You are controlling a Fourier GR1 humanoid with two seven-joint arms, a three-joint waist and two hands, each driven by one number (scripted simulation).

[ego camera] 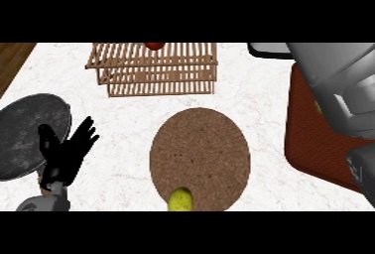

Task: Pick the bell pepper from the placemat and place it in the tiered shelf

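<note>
A yellow bell pepper (181,200) sits at the near end of the brown oval placemat (200,149), partly cut off by the view's lower edge. The wooden tiered shelf (157,74) stands at the back of the counter, with a red item (154,45) at its far edge. My left hand (66,149) rests open at the left, fingers up, well left of the placemat and apart from the pepper. My right forearm (338,92) looms large along the right edge. A dark part (360,171) low on that edge may be the right hand.
A dark grey round pan (22,134) lies at the left edge, behind my left hand. A dark red board (311,149) lies at the right, partly under my right arm. A wooden surface (13,59) shows at the top left corner.
</note>
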